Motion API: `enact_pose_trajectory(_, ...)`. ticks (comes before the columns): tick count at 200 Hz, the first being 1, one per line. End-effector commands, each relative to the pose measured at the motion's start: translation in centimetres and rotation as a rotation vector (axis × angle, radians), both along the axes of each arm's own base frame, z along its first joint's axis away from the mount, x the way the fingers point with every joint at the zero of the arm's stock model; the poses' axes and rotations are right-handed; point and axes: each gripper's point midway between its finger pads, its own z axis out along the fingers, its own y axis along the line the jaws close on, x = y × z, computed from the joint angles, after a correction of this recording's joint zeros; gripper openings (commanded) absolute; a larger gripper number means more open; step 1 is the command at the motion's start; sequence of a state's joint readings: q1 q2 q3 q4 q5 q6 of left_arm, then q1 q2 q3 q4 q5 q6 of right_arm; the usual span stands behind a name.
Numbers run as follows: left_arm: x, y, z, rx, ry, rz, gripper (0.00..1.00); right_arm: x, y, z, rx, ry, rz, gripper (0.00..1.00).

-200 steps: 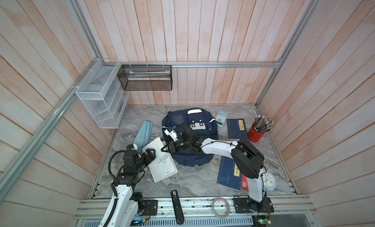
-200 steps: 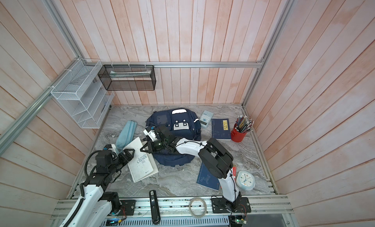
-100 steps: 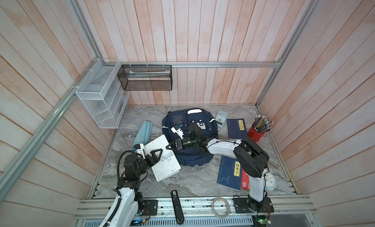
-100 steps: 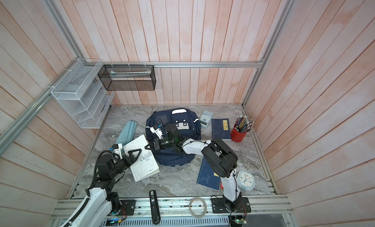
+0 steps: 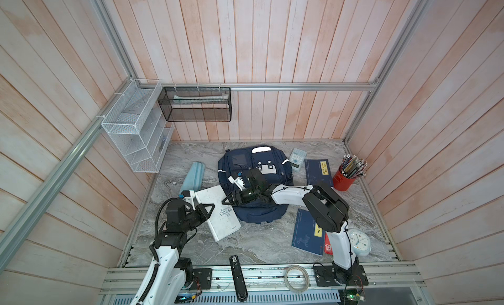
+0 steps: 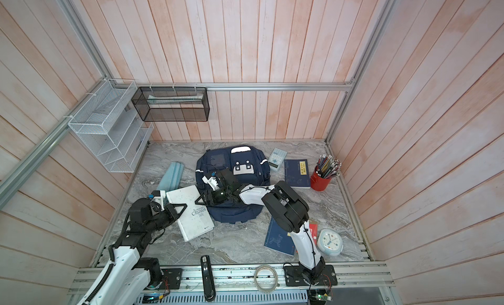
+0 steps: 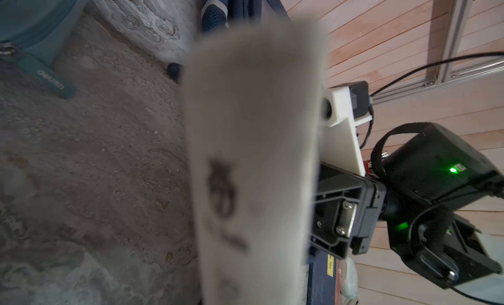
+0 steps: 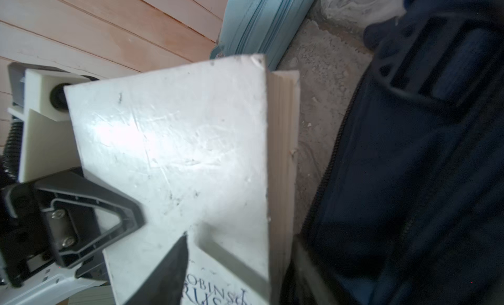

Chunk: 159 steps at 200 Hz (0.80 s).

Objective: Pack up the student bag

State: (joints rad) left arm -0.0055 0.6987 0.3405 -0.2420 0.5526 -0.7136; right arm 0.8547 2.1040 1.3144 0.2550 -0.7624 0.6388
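Marble surface (image 5: 261, 250), plank walls (image 5: 245, 44) on three sides, metal rail (image 5: 354, 273) across the front. A bare strip runs along the front between the rail and the things. The right side is crowded: navy books (image 5: 317, 172) (image 5: 307, 232), pencil cup (image 5: 342, 179), clock (image 5: 359, 242). The bag (image 5: 259, 215) lies flat mid-surface, toward the back wall: navy, white studded patch, white stripes at its sides, a zip line on the flank nearest the white book (image 5: 219, 226); zip open or closed, cannot tell. The book sits just beside the bag's left edge. The left hand (image 5: 208, 209) clamps the book's outer edge, one finger flat on the cover. The right hand (image 5: 227, 200) reaches across the bag, jaws apart over the book's inner corner. A blue pouch (image 5: 194, 175) lies between the bag and the left wall.
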Motion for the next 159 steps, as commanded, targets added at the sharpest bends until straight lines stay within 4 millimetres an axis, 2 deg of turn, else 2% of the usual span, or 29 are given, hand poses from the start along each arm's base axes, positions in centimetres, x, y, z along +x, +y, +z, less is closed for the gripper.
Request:
enact_pose_trajectory(1,0.6,-0.1,5.8,0.016,-0.135,-0.014,0.04,-0.1,-0.6,3.1,0.009,-0.092,0.009,0.78)
enact_pose_trajectory(8,0.5,-0.2,6.9,0.011,-0.148,-0.019,0.0,-0.2,-0.9,3.7,0.024,-0.101,0.02,0.78)
enact_pose_trajectory(29,0.1,-1.9,10.8,-0.087,-0.229,-0.109,0.0,-0.7,-1.9,5.8,0.104,-0.13,0.062,0.81)
enact_pose_trajectory(47,-0.4,-3.5,13.8,-0.192,-0.32,-0.199,0.0,-1.3,-2.5,7.5,0.152,-0.173,0.093,0.88)
enact_pose_trajectory(76,-1.3,-5.2,16.8,-0.294,-0.396,-0.317,0.0,-1.8,-4.2,10.6,0.289,-0.186,0.115,0.89)
enact_pose_trajectory(89,-1.7,-6.1,17.5,-0.324,-0.429,-0.362,0.0,-2.1,-5.0,11.9,0.356,-0.176,0.133,0.86)
enact_pose_trajectory(99,-1.7,-6.8,17.6,-0.319,-0.44,-0.38,0.0,-2.3,-5.3,12.5,0.379,-0.18,0.147,0.77)
enact_pose_trajectory(111,-1.6,-7.4,17.5,-0.311,-0.444,-0.397,0.0,-2.7,-5.5,12.8,0.381,-0.197,0.158,0.6)
enact_pose_trajectory(116,-1.6,-7.7,17.4,-0.31,-0.444,-0.405,0.0,-2.8,-5.7,12.9,0.382,-0.203,0.163,0.49)
enact_pose_trajectory(125,-1.4,-8.1,17.2,-0.309,-0.44,-0.42,0.02,-3.1,-6.1,13.1,0.388,-0.208,0.169,0.22)
enact_pose_trajectory(133,-1.2,-8.5,16.7,-0.306,-0.427,-0.431,0.08,-3.1,-6.7,13.3,0.394,-0.215,0.155,0.05)
enact_pose_trajectory(140,-0.9,-8.7,16.3,-0.297,-0.419,-0.438,0.18,-3.0,-7.3,13.4,0.399,-0.218,0.138,0.0)
enact_pose_trajectory(152,-0.4,-8.9,15.6,-0.269,-0.406,-0.439,0.36,-2.7,-8.7,13.5,0.4,-0.227,0.102,0.0)
enact_pose_trajectory(159,0.0,-8.8,15.0,-0.249,-0.394,-0.423,0.5,-2.5,-9.5,13.6,0.397,-0.233,0.076,0.0)
